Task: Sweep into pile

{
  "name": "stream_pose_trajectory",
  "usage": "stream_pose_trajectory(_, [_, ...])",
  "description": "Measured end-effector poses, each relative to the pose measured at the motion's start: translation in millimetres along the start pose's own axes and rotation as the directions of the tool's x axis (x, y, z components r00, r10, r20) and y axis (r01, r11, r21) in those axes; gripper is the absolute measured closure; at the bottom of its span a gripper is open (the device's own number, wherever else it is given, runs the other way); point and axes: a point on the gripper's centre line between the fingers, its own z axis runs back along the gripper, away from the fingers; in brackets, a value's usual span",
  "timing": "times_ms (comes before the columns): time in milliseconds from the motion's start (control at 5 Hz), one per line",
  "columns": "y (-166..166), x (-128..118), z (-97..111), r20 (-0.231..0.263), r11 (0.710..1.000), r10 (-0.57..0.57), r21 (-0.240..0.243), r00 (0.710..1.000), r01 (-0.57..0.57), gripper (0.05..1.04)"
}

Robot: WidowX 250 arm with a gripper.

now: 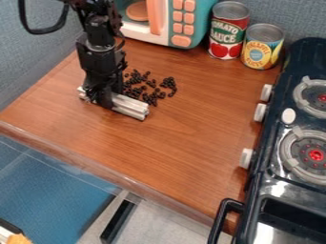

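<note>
- Fingers (106, 97) closed around the pale bar (131, 107), so I can steer it, I judge, as a sweeper.
- I hold it low over the desk (185, 128), its long side offering a broad pushing edge.
- Beside it, the dark pieces (150, 87) lie loosely scattered, needing gathering.

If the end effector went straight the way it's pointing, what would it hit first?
Most likely the wooden counter: the end effector points down at it, gripping a silver bar that may already be touching the wood.
</note>
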Motion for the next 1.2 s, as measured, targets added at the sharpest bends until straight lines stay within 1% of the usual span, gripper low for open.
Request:
stream_pose_trajectory(400, [-21.0,-11.1,0.2,-0.011,1.000,0.011,-0.020,1.000,-0.011,0.717])
stream_pose_trajectory(800, [-44.2,-16.4,-1.5,-0.013,0.999,0.016,-0.040,1.000,-0.016,0.717])
stream_pose_trajectory(1200, [-61.8,-19.8,-2.6,-0.015,0.999,0.025,-0.042,1.000,-0.026,0.717])
